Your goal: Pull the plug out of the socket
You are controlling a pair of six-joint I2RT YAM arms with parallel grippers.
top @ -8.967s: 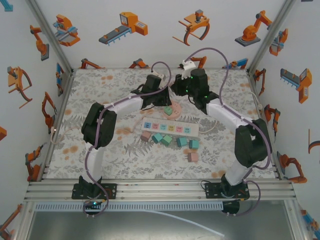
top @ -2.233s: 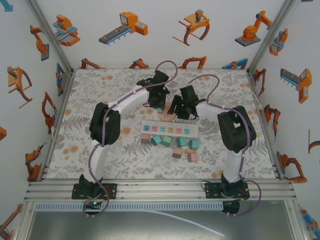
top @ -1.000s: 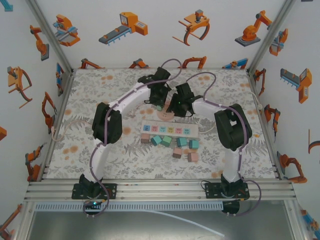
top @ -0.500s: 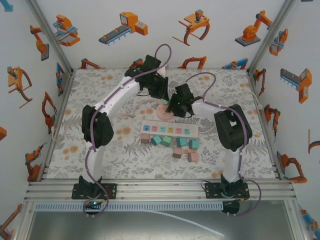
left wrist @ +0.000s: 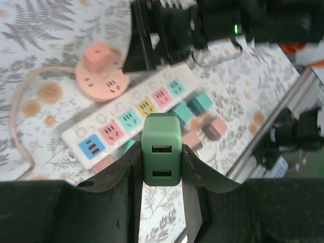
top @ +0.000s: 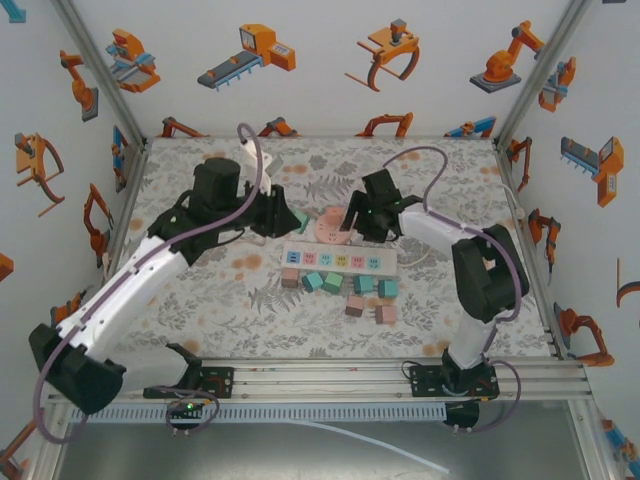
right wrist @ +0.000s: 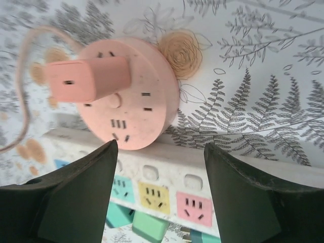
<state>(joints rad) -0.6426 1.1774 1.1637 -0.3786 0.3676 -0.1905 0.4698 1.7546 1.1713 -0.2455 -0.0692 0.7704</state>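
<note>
Green boxy plug (left wrist: 161, 157) in left jaws; right jaws wide by round socket (right wrist: 129, 96).

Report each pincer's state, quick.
Left pincer: closed, holding the green plug.
Right pincer: open, holding nothing, near the pink round socket.

Round socket (top: 330, 228) hemmed: power strip (top: 340, 258) just nearside, right gripper (top: 352, 222) right, left gripper (top: 296, 220) left; far side bare.

Overhead, two wrist close-ups, shared socket (top: 331, 228)
</note>
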